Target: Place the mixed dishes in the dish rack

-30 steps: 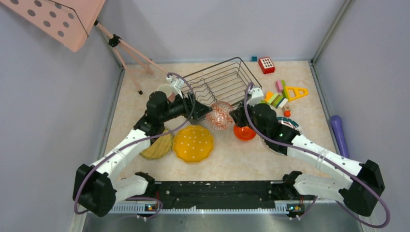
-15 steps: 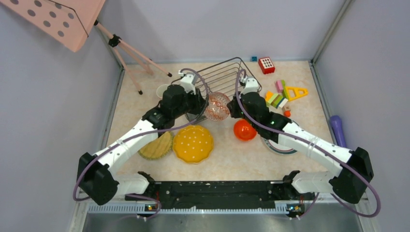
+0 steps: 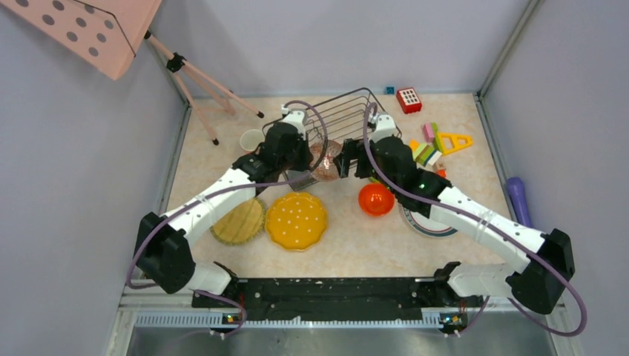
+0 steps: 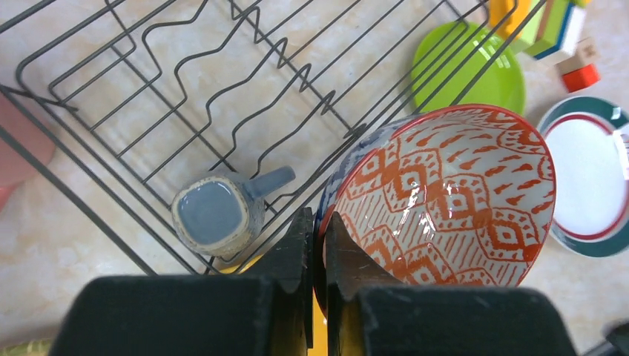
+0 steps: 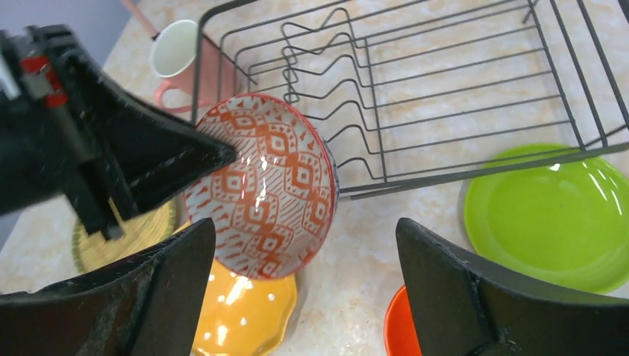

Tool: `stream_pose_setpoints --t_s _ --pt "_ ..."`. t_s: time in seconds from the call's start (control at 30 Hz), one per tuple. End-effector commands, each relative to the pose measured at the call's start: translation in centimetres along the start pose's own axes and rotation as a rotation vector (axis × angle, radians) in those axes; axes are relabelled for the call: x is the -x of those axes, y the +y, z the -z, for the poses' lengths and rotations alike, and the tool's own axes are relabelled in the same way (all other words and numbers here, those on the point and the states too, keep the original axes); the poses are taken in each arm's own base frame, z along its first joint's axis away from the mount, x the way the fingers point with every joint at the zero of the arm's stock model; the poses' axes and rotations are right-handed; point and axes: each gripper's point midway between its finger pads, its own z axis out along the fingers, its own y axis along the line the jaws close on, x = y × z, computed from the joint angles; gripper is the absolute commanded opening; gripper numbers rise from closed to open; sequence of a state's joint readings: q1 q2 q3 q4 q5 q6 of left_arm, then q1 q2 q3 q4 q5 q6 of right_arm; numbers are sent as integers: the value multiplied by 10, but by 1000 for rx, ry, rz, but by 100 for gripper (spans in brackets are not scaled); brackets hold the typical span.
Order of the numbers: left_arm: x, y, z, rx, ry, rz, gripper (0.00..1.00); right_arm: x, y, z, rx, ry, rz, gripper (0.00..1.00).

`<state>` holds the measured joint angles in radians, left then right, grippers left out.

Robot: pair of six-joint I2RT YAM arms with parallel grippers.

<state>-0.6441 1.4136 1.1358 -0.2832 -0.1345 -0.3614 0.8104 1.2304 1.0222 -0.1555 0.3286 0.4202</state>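
A grey ceramic mug sits inside the dark wire dish rack. The left gripper pinches the rim of the red-patterned ceramic bowl, which is tilted at the rack's near edge. The right gripper is spread wide and empty. The pink mug and glossy orange-red bowl lie outside.

Bowl — red-orange diamonds on wht.

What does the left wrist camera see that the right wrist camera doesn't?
Only the left wrist view shows the grey mug, the white green-rimmed plate and some toy blocks. Only the right wrist view shows the orange-red bowl and the open right gripper. Both show the patterned bowl, pinched at its rim by the left gripper, the dish rack and the lime green plate.
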Motion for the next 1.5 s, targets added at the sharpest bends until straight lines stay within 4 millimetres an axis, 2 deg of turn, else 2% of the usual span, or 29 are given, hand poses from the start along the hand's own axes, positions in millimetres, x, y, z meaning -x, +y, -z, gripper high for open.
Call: stream_pose_setpoints --t_s 0.0,0.13,0.17,0.2,0.3,0.47,0.7,0.8,0.93,1.07,1.17,1.2,1.27,1.4,1.47 --pt "45 -19 19 -230 -114 123 0 28 20 26 249 -44 37 89" --pt "51 -30 36 -470 -80 218 0 35 29 43 433 -59 -3 99" --pt "51 -36 42 -536 -63 242 0 36 31 46 455 -57 -20 99" --pt "61 -43 49 -610 -94 241 0 41 35 48 485 -72 -43 99" --pt "66 -59 66 -769 -86 283 0 55 56 58 601 -108 -135 99" --pt "83 -72 89 -945 -80 367 0 71 59 61 602 -138 -313 99" --pt "91 -75 97 -958 -81 376 0 79 52 62 560 -155 -383 99" --pt "90 -74 97 -944 -81 379 0 80 55 64 584 -154 -402 92" --pt "89 -72 94 -930 -81 375 0 78 56 64 594 -145 -424 75" --pt "90 -73 92 -928 -80 377 0 75 58 59 590 -116 -432 72" --pt "90 -72 90 -925 -79 375 0 74 59 55 589 -103 -432 58" --pt "89 -71 89 -921 -76 375 0 73 59 53 587 -100 -430 56" --pt "88 -70 87 -911 -75 370 0 70 57 49 565 -83 -425 58" --pt "86 -66 81 -867 -67 354 0 65 55 43 540 -58 -401 75" --pt "85 -65 79 -861 -64 354 0 63 56 42 548 -55 -399 77"
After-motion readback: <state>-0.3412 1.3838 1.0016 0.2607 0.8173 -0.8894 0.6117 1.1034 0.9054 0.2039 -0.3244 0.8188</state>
